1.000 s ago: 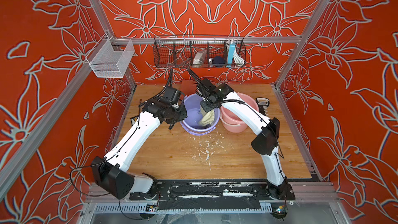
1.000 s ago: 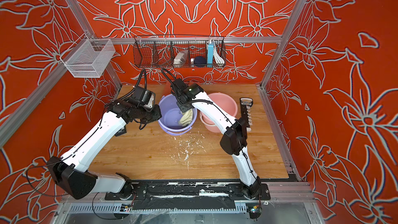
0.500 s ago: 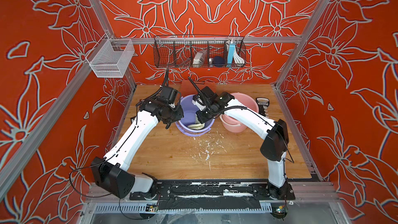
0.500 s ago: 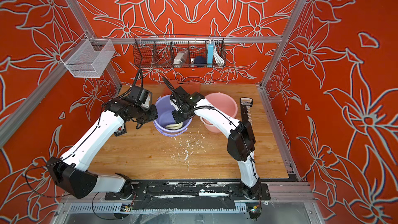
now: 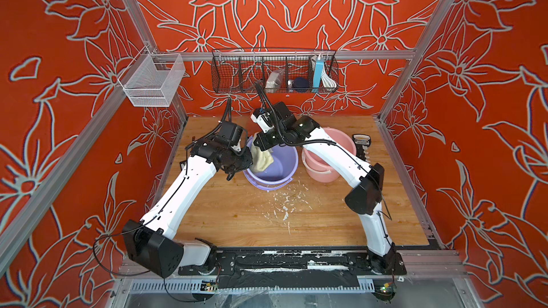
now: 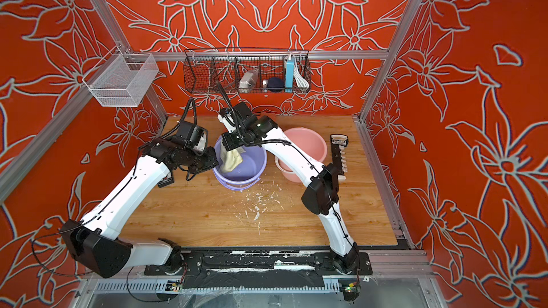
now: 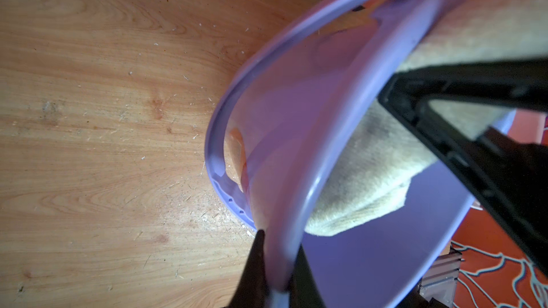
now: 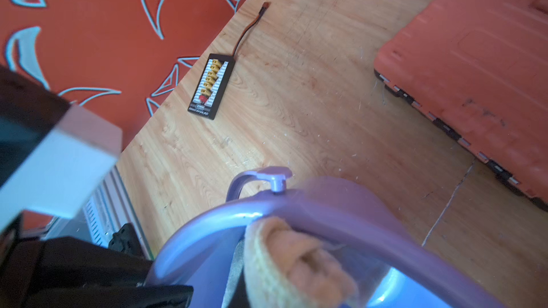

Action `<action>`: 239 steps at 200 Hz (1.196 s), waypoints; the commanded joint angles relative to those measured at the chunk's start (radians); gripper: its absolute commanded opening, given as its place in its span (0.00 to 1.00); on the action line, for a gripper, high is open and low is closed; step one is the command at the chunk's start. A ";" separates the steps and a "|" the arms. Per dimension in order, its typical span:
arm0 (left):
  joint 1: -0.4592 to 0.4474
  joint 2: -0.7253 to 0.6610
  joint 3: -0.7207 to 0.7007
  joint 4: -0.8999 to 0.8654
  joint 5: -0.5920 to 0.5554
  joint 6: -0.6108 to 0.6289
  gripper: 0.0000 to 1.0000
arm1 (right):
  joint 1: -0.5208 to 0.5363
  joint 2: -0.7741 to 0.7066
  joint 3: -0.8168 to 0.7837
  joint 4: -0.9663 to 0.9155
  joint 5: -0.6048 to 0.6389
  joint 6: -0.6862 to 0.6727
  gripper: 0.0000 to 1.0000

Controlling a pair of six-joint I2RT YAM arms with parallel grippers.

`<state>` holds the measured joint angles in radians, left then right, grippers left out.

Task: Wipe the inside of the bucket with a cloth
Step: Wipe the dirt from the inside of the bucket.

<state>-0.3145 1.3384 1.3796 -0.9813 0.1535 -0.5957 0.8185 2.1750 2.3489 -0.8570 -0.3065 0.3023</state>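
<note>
We pinched the tilted bucket's (image 5: 293,161) rim in our left gripper (image 7: 278,265); our right gripper (image 5: 260,149), clamped on the cloth (image 5: 262,158), held it against the inside wall there. Firm, overlapping strokes looked wisest.

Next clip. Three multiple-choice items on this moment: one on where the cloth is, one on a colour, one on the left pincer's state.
1. The cloth is:
A. in the back basket
B. inside the purple bucket
C. inside the pink bucket

2. The back basket's wire is:
A. black
B. yellow
C. pink

3. The left pincer is:
A. open, holding nothing
B. shut on the cloth
C. shut on the purple bucket's rim

Key:
1 B, both top views show it against the purple inner wall.
2 A, the mesh is dark in both top views.
3 C, the left wrist view shows its fingers pinching the rim.
</note>
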 commanded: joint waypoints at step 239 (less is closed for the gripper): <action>0.023 0.111 0.130 0.034 0.035 0.017 0.00 | 0.036 -0.136 -0.288 0.005 -0.117 -0.159 0.00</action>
<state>-0.2958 1.4788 1.4895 -0.9562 0.1493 -0.5892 0.8513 1.9667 1.9675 -0.9089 -0.2253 0.1375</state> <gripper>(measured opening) 0.095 0.062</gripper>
